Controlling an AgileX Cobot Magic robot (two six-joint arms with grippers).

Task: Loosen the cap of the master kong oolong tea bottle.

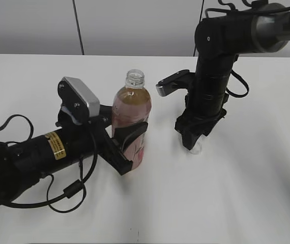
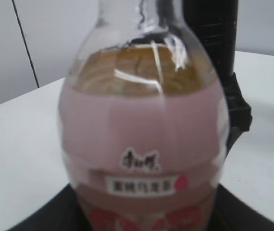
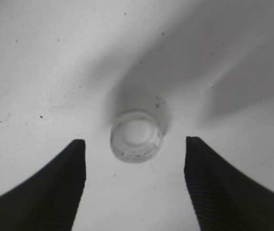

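Note:
The master kong oolong tea bottle [image 1: 131, 119] stands upright on the white table with a bare, open neck. It fills the left wrist view [image 2: 144, 139], showing amber tea and its pink label. My left gripper [image 1: 129, 147] is shut on the bottle's lower body. The white cap [image 3: 136, 135] lies on the table, off the bottle, its hollow side up. My right gripper [image 3: 134, 180] is open, its two black fingers apart on either side just short of the cap. In the exterior view the right gripper [image 1: 193, 144] points down over the cap [image 1: 196, 148], right of the bottle.
The white table [image 1: 247, 193] spreads all around. A pale wall with a dark seam [image 1: 78, 28] stands behind. The left arm's black cables [image 1: 66, 195] loop on the table at the front left.

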